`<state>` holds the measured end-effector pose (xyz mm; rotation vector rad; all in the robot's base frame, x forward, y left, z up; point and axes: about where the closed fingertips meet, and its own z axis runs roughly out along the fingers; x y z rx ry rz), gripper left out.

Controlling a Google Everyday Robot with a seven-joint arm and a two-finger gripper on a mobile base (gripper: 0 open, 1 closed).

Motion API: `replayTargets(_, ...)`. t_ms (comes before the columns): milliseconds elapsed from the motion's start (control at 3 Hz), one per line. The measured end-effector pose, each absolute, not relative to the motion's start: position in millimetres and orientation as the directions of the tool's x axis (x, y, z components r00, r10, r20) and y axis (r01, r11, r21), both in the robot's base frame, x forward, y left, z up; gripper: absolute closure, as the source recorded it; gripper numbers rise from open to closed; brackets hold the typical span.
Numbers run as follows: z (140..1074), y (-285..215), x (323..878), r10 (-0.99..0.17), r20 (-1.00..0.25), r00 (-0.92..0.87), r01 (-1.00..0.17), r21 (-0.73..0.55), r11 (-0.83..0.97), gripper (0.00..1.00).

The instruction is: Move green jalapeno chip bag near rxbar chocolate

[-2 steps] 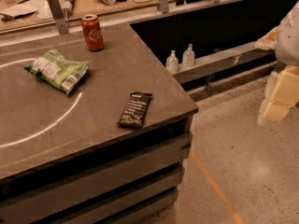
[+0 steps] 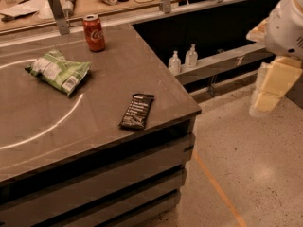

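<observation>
1. Reaching for the green jalapeno chip bag (image 2: 59, 71) is, as we judge it, the step in hand. The bag lies on the left part of the counter (image 2: 156, 79), well apart from the rxbar chocolate (image 2: 137, 110), which lies flat near the front right corner.
2. The gripper (image 2: 271, 84) hangs off the counter, at the right side above the floor, far from both things. It is spread wide open.
3. We should come to the bag from above and take it at its puffy middle, not at the thin crinkled edge, because such a bag probably slips or folds.
4. We should lift it a little before we carry it, so that it does not drag. Then we put it down just beside the bar, without pushing the bar toward the counter's edge.
5. The red soda can (image 2: 94, 32) stands upright behind the bag and near to it; a wide approach could knock it over.
6. Two small bottles (image 2: 175, 63) stand on a lower ledge beyond the counter's right edge, and the arm probably has to pass over that side.
</observation>
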<state>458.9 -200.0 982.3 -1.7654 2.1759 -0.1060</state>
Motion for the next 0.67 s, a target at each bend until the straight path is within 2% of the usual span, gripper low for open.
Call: replayTargets(667, 1000.1, -102.1, 542.9, -0.952, -0.300, 0.057, -0.944, -0.327, 0.047, 0.00)
